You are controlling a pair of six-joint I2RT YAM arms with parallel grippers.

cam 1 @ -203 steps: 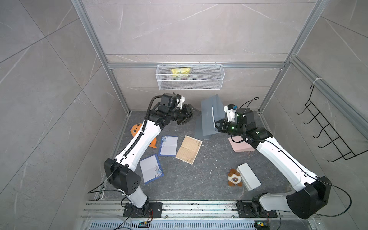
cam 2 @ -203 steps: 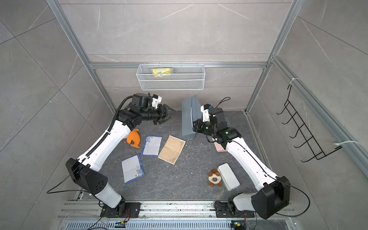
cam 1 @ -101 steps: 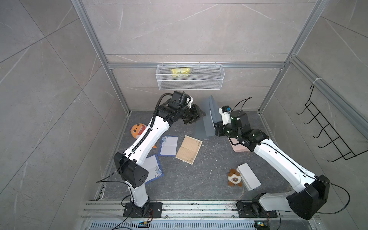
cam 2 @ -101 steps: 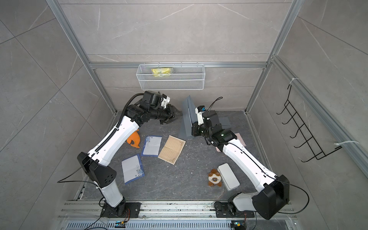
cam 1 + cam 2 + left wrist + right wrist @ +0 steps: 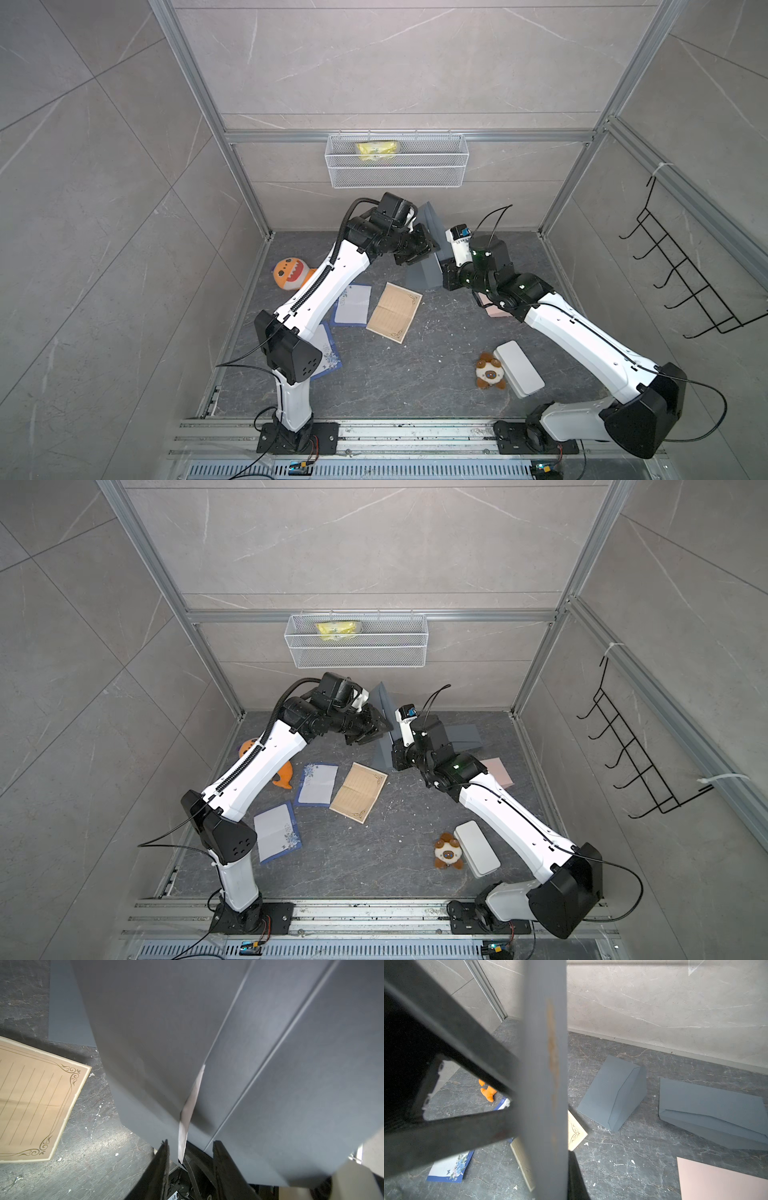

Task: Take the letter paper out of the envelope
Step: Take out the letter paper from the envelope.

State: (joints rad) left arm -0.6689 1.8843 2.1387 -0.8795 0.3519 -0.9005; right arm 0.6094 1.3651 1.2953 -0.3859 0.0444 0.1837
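Left gripper (image 5: 190,1142) stood with jaws spread around the letter paper (image 5: 192,1097) poking from the envelope (image 5: 145,1032). Right gripper (image 5: 441,266) pinched that envelope.

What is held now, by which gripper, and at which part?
The right gripper holds the upright grey paper envelope at one edge; the open left gripper only straddles the protruding white letter paper.

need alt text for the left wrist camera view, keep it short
A grey envelope seen up close fills most of the frame, with a pale strip of letter paper poking from its opening between two dark, parted fingers. Behind it, a tan lined sheet lies flat on the dark stone floor.
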